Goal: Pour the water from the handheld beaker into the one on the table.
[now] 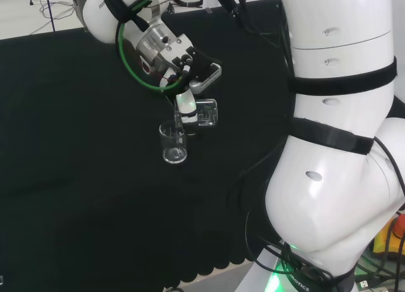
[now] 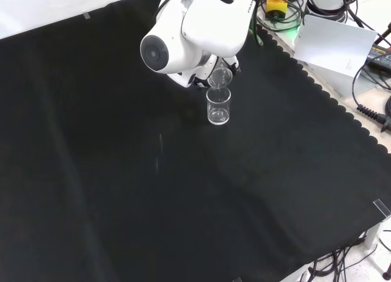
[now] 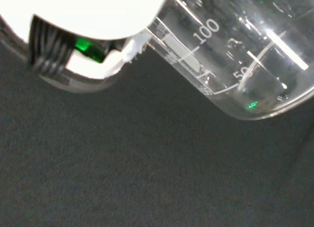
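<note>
- I see my hand (image 1: 187,101) with its fingers curled round the handheld beaker (image 1: 205,112), which lies tipped on its side.
- That beaker's mouth sits just above the rim of the table beaker (image 1: 173,143), which stands upright on the black cloth (image 1: 76,146).
- From the front, the tipped beaker (image 2: 220,78) hangs directly over the table beaker (image 2: 218,105), below the arm's white link (image 2: 189,28).
- I cannot tell whether any water is running.

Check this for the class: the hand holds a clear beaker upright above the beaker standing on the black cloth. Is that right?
Not quite. The held beaker is tipped over on its side, not upright, as the head view shows. The rest stands: the hand holds it above the beaker standing on the black cloth.
</note>
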Action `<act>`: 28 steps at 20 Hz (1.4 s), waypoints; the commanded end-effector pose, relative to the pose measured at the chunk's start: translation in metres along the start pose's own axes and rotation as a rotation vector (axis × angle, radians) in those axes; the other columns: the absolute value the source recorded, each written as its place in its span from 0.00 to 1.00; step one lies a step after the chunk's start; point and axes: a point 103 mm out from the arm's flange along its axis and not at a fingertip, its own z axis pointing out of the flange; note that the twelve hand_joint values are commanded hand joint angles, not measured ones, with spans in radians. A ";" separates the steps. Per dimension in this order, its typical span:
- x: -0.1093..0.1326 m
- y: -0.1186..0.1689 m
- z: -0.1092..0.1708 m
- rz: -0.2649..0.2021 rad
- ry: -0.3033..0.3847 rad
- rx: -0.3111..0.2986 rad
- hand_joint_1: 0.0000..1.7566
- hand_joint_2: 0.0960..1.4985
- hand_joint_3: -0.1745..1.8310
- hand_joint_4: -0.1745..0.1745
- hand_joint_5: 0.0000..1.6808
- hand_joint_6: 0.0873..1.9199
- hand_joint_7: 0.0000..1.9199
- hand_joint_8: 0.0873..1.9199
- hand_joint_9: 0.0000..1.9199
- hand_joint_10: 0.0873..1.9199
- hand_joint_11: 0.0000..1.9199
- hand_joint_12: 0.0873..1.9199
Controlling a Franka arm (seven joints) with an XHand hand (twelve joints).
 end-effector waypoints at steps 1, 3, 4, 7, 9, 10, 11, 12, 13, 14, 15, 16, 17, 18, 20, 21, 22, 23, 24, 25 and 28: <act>0.002 -0.001 -0.002 0.012 -0.011 0.013 0.75 0.40 0.36 0.00 0.88 0.06 0.83 0.00 0.88 0.00 0.75 0.30; 0.000 -0.003 -0.002 0.017 -0.016 0.018 0.75 0.40 0.36 0.00 0.88 0.06 0.83 0.00 0.88 0.00 0.75 0.30; 0.001 -0.004 -0.003 0.020 -0.020 0.024 0.75 0.40 0.36 0.00 0.88 0.06 0.83 0.00 0.88 0.00 0.75 0.30; 0.005 -0.005 -0.006 0.029 -0.049 0.037 0.75 0.40 0.36 0.00 0.88 0.06 0.83 0.00 0.88 0.00 0.75 0.30; 0.006 -0.005 -0.007 0.033 -0.058 0.038 0.75 0.40 0.36 0.00 0.88 0.06 0.83 0.00 0.88 0.00 0.75 0.30; 0.006 -0.005 -0.007 0.034 -0.058 0.038 0.75 0.40 0.36 0.00 0.88 0.06 0.83 0.00 0.88 0.00 0.75 0.30; 0.006 -0.005 -0.007 0.034 -0.055 0.036 0.75 0.40 0.36 0.00 0.88 0.06 0.83 0.00 0.88 0.00 0.75 0.30; 0.007 -0.006 -0.008 0.037 -0.055 0.038 0.75 0.40 0.36 0.00 0.88 0.06 0.83 0.00 0.88 0.00 0.75 0.30; 0.007 -0.006 -0.008 0.037 -0.054 0.039 0.75 0.40 0.36 0.00 0.88 0.06 0.83 0.00 0.88 0.00 0.75 0.30; 0.007 -0.006 -0.008 0.037 -0.051 0.041 0.75 0.40 0.36 0.00 0.88 0.06 0.83 0.00 0.88 0.00 0.75 0.30; 0.007 -0.006 -0.008 0.038 -0.050 0.044 0.75 0.40 0.36 0.00 0.88 0.06 0.83 0.00 0.88 0.00 0.75 0.30; 0.008 -0.007 -0.009 0.040 -0.050 0.046 0.75 0.40 0.36 0.00 0.88 0.06 0.83 0.00 0.88 0.00 0.75 0.30; 0.010 -0.007 -0.010 0.041 -0.054 0.049 0.75 0.40 0.36 0.00 0.88 0.06 0.83 0.00 0.88 0.00 0.75 0.30; 0.011 -0.007 -0.011 0.040 -0.055 0.051 0.75 0.40 0.36 0.00 0.88 0.06 0.83 0.00 0.88 0.00 0.75 0.30; 0.014 -0.008 -0.013 0.042 -0.060 0.054 0.75 0.40 0.36 0.00 0.88 0.06 0.83 0.00 0.88 0.00 0.75 0.30; 0.015 -0.008 -0.013 0.043 -0.061 0.055 0.75 0.40 0.36 0.00 0.88 0.06 0.83 0.00 0.88 0.00 0.75 0.30; 0.015 -0.008 -0.013 0.042 -0.063 0.055 0.75 0.40 0.36 0.00 0.88 0.06 0.83 0.00 0.88 0.00 0.75 0.30; 0.015 -0.008 -0.013 0.041 -0.063 0.054 0.75 0.40 0.36 0.00 0.88 0.06 0.83 0.00 0.88 0.00 0.75 0.30; 0.014 -0.008 -0.013 0.041 -0.063 0.056 0.75 0.40 0.36 0.00 0.88 0.06 0.83 0.00 0.88 0.00 0.75 0.30; 0.014 -0.008 -0.012 0.040 -0.061 0.057 0.75 0.40 0.36 0.00 0.88 0.06 0.83 0.00 0.88 0.00 0.75 0.30; 0.017 -0.009 -0.014 0.050 -0.070 0.065 0.75 0.40 0.36 0.00 0.88 0.06 0.83 0.00 0.88 0.00 0.75 0.30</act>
